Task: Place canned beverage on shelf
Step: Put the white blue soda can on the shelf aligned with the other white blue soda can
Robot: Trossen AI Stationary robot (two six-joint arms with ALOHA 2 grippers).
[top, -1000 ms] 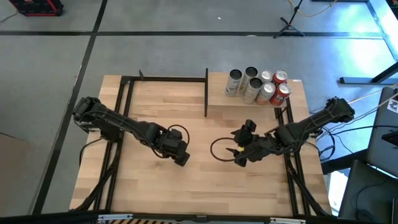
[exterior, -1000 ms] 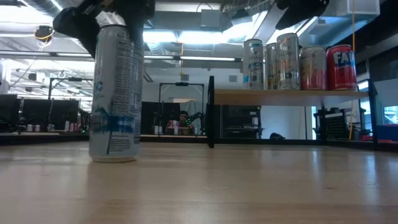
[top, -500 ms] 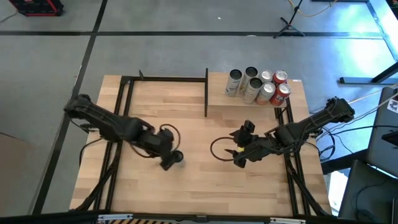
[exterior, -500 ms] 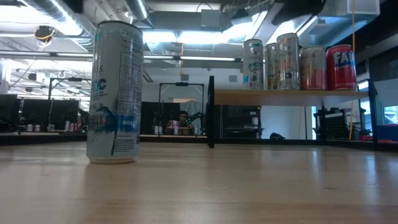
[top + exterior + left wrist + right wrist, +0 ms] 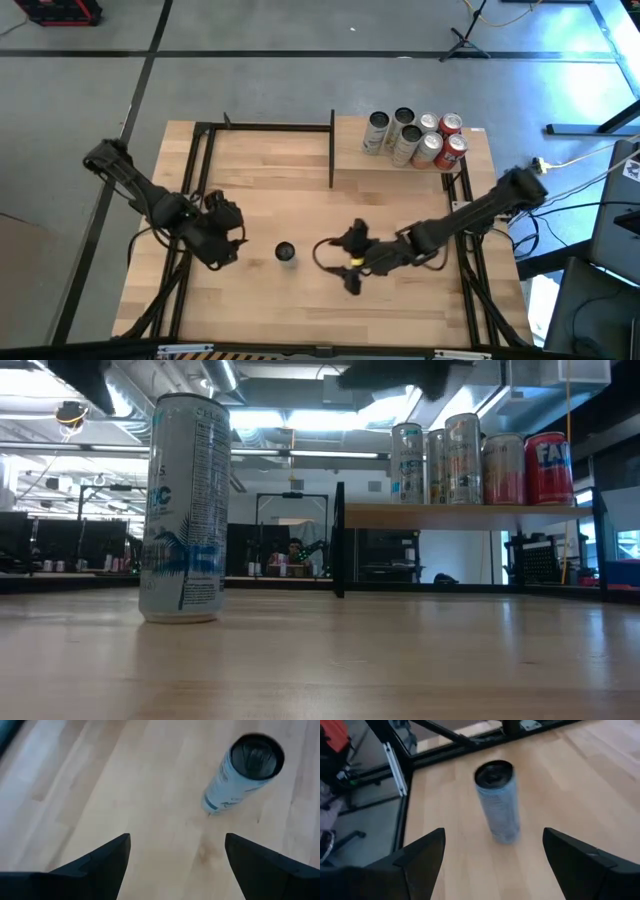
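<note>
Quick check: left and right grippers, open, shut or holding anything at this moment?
Left gripper: open, holding nothing, beside the standing can.
Right gripper: open, empty, on the can's other side.

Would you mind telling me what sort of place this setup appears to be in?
Probably a robotics lab or workshop: a plank-patterned wooden table on a bare grey concrete floor, rows of desks with monitors behind it, and exposed ceiling ducts overhead.

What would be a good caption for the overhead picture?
A lone can stands on the table between two open grippers, left and right.
</note>
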